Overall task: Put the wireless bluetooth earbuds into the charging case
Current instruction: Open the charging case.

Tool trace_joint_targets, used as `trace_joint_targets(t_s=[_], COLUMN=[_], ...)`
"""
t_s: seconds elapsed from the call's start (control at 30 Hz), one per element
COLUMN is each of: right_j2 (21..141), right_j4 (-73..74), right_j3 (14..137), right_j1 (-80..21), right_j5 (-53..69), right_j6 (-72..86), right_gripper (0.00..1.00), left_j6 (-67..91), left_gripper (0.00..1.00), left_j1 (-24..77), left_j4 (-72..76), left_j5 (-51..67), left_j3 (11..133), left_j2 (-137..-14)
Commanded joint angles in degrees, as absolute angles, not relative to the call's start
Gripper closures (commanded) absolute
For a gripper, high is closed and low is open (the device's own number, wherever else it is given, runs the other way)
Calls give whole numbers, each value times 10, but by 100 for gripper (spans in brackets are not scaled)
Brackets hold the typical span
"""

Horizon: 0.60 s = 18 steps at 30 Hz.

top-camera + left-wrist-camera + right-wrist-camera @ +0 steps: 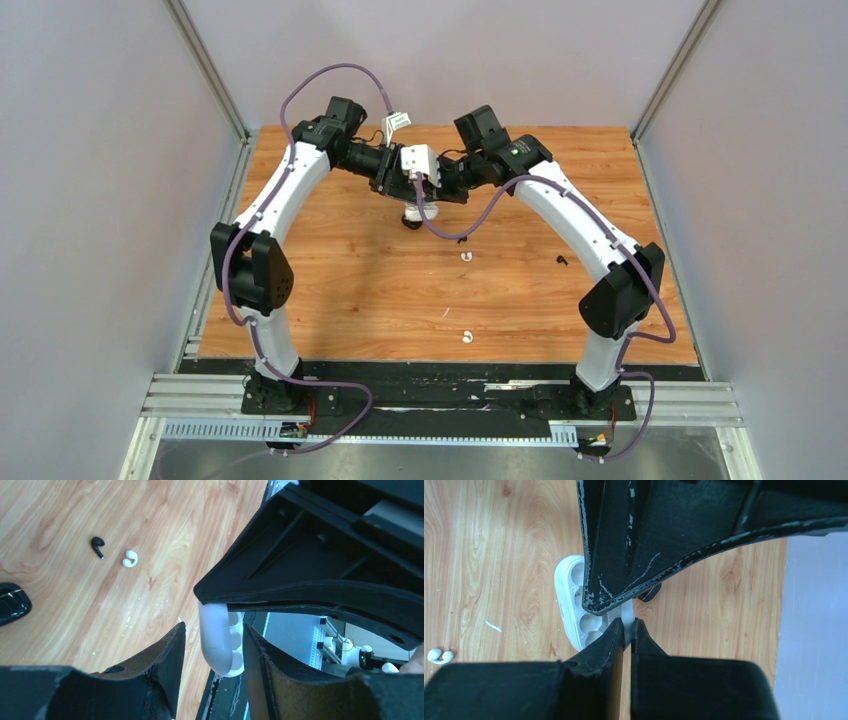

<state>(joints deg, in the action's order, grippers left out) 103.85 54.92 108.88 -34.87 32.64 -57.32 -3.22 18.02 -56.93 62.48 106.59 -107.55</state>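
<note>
An open white charging case (571, 600) with empty wells hangs above the table at centre back, also seen as the case (412, 214). My right gripper (628, 624) is shut on its thin lid. My left gripper (213, 630) stands open around the case (217, 642): one finger (257, 655) lies against the well side, and the other finger (172, 652) stands a gap away from the lid. On the wood lie a black earbud (97, 546) and a white earbud (130, 558). Another white earbud (439, 655) lies to the left in the right wrist view.
A black case (11, 602) rests on the wood at the left edge of the left wrist view. From above, two white earbuds (466, 256) (466, 337) and two black earbuds (562, 261) lie in front of the arms. Grey walls enclose the table (330, 300).
</note>
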Motion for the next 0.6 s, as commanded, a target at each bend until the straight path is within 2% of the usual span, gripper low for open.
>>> trace_joint_targets(t_s=[0.0,0.17,0.2,0.27,0.4,0.5,0.57], right_j2=[1037,1037,1037,1037,1035,1035,1034], right_j4=[527,526,526,526,527,526,526], right_j3=[1121,1118,1117,1115,1110,1107,1107], right_j1=[-356,-361,-363,-365,-368,-369,-369], right_j5=[327,324,323,320,315,311,311], right_j6=[-578,-579,-580,-583,-587,-590,-589], right_gripper=[100,100,100,100,100,100,100], left_j6=[-60,-61,-59,-49,-32,-12,-9], left_gripper=[49,62,63,56,50,50,55], left_j1=[185,185,185,185,184,179,175], left_j4=[-594,-587,-586,-581,-573,-565,-566], left_j5=[631,635,637,640,653,657,659], left_j3=[1091,1093,1092,1092,1090,1088,1088], left_j2=[-1081,-1084,-1085,-1086,-1087,-1091,-1093])
